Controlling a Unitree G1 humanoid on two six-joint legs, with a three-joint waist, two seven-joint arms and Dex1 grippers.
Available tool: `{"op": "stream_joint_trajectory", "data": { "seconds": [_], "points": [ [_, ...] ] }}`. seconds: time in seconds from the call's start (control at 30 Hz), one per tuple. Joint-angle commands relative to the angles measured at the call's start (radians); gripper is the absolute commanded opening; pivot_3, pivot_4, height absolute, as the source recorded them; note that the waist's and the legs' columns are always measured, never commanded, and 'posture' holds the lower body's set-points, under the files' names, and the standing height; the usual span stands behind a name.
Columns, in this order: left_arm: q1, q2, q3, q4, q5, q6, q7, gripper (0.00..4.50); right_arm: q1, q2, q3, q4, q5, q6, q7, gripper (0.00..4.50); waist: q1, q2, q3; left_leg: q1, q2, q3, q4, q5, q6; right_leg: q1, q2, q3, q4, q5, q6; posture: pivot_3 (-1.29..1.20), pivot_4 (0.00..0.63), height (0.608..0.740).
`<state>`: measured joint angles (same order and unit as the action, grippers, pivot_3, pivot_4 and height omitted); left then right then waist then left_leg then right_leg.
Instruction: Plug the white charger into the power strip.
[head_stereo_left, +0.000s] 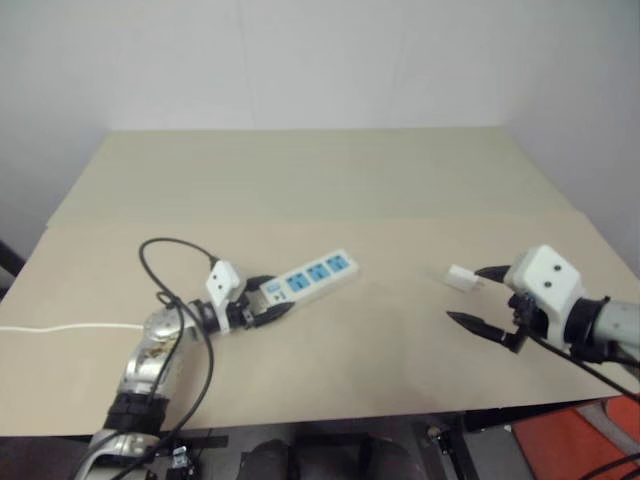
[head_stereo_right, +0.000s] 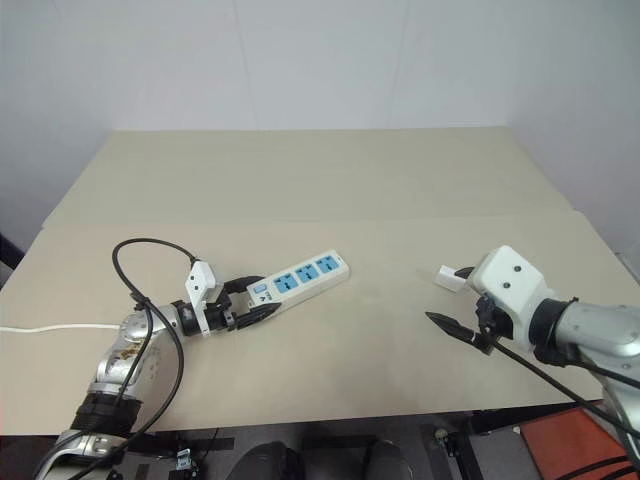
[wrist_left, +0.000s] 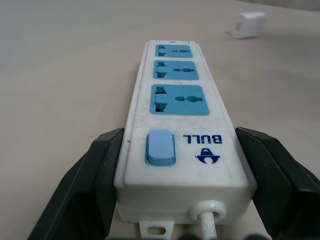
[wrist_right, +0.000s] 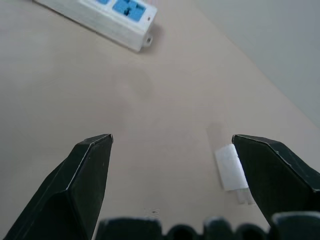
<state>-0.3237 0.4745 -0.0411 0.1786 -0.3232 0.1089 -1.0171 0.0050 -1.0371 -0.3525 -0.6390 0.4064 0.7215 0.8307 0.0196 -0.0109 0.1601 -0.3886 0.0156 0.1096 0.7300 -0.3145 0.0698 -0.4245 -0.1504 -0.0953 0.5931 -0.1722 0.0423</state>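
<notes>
Well – white charger (head_stereo_left: 463, 278) lies just beside the spread right hand (head_stereo_left: 472, 297)

Left hand (head_stereo_left: 268, 310) grips power strip (head_stereo_left: 312, 275); charger (head_stereo_left: 463, 278) apart.

The power strip (head_stereo_left: 312, 277) lies flat on the table (head_stereo_left: 330, 190), left of centre, running slantwise — its switch end nearest the robot's left, its far end pointing toward the right and back. The left gripper (head_stereo_left: 268, 305) sits at that switch end, one finger on each long side. The cord (head_stereo_left: 60, 327) trails off leftward along the table. The white charger (head_stereo_left: 462, 278) lies well apart to the right — just beside the right gripper (head_stereo_left: 483, 299).
</notes>
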Motion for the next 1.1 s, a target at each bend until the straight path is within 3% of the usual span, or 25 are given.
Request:
{"op": "stream_joint_trajectory", "data": {
  "seconds": [0.03,0.17,0.27,0.5,0.7,0.83,1.1],
  "points": [
    [-0.021,-0.004,-0.064,-0.022,0.004,0.004,-0.080,3.25,-0.078,-0.111,0.007,0.011,0.037,0.119,0.037,4.50,0.000,0.000,0.000,0.000,0.000,0.000,0.000,0.000,0.000,0.000,0.000,0.000,0.000,0.000,0.000,0.00,0.150,0.740],
    [-0.035,-0.042,-0.093,0.019,0.032,-0.046,-0.087,3.25,-0.272,-0.230,0.142,0.088,0.092,0.274,0.084,4.50,-0.001,0.000,0.000,-0.001,0.000,0.000,0.000,-0.001,0.001,-0.001,-0.002,0.000,0.000,0.000,0.000,0.00,0.150,0.740],
    [-0.036,-0.067,-0.108,0.063,0.061,-0.112,-0.078,3.25,-0.465,-0.249,0.289,0.160,0.094,0.362,0.112,4.50,-0.001,0.000,0.000,-0.001,0.000,0.000,0.000,-0.001,0.002,-0.001,-0.002,-0.001,-0.001,0.000,-0.001,0.00,0.150,0.740],
    [-0.024,-0.108,-0.135,0.144,0.114,-0.238,-0.059,3.25,-0.951,-0.158,0.747,0.447,-0.080,0.442,0.236,4.50,-0.005,0.002,-0.001,-0.002,-0.001,0.000,0.001,-0.002,0.002,-0.003,-0.005,-0.001,0.000,0.000,-0.001,0.00,0.150,0.740],
    [-0.018,-0.119,-0.142,0.119,0.111,-0.203,-0.053,3.25,-1.137,-0.061,1.009,0.725,-0.303,0.266,0.400,4.50,-0.003,0.004,-0.002,-0.004,-0.005,0.001,0.001,-0.002,0.003,-0.004,-0.010,-0.003,0.000,0.001,0.001,0.00,0.150,0.740],
    [-0.010,-0.111,-0.150,0.073,0.103,-0.162,-0.061,3.25,-1.196,0.019,1.081,0.919,-0.422,0.149,0.465,4.50,-0.006,0.004,-0.002,-0.005,-0.007,0.001,0.002,-0.001,0.004,-0.003,-0.011,-0.003,0.000,0.002,0.003,0.00,0.150,0.740],
    [-0.006,-0.083,-0.157,0.021,0.102,-0.125,-0.078,3.25,-1.248,0.153,1.070,1.225,-0.555,-0.016,0.518,4.50,-0.013,0.005,-0.003,-0.005,-0.007,0.001,0.001,0.000,0.003,-0.002,-0.008,-0.005,0.001,0.002,0.004,0.00,0.150,0.740]
  ]
}}
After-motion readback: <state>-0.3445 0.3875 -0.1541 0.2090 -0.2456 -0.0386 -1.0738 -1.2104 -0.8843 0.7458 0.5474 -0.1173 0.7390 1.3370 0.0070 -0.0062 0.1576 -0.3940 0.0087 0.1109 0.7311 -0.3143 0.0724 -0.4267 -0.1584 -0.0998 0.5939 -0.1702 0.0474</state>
